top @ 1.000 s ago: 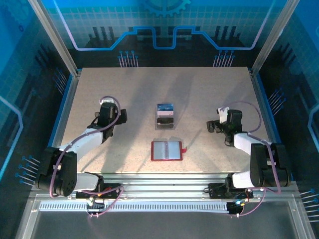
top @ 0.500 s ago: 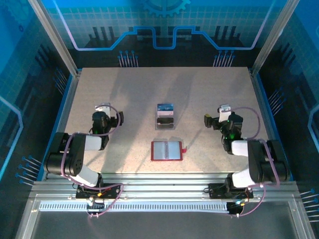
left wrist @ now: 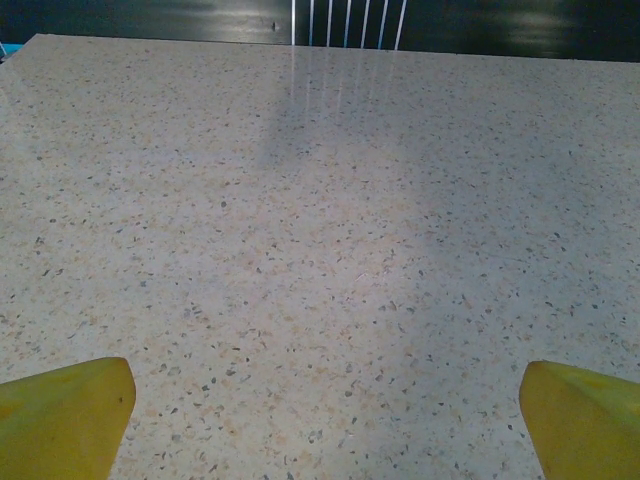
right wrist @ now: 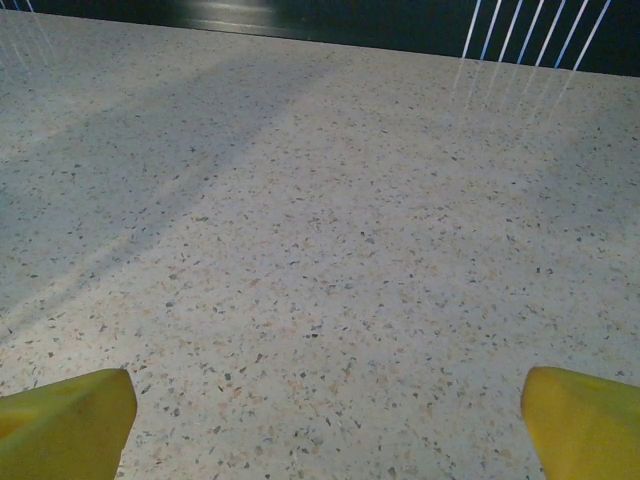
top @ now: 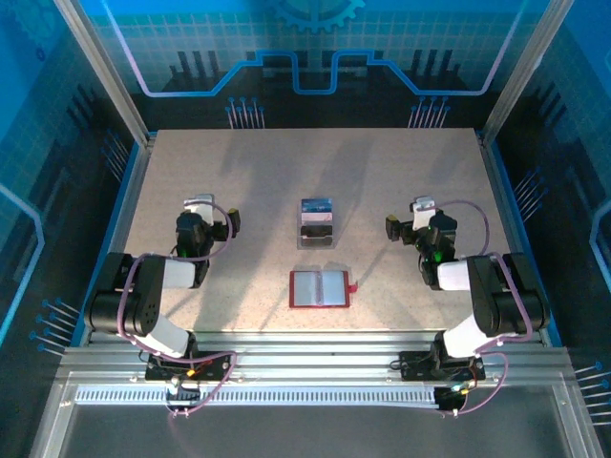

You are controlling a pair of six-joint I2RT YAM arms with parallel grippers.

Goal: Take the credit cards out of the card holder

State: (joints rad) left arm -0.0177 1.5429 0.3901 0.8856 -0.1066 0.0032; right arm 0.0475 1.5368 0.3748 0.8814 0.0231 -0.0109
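Speckled beige tabletop bears the open red folding card holder, with blue and grey credit cards just beyond it. Left gripper and right gripper flank it, well apart, fingers spread wide.

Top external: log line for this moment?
left gripper open | right gripper open | card holder open flat, untouched | credit cards beyond it, apart

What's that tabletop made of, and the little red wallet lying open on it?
The tabletop looks like speckled stone or terrazzo-style laminate: pale beige with dark and orange flecks, faintly glossy. The red wallet may be leather or faux leather, with pale grey lining; it is too small here to tell which.
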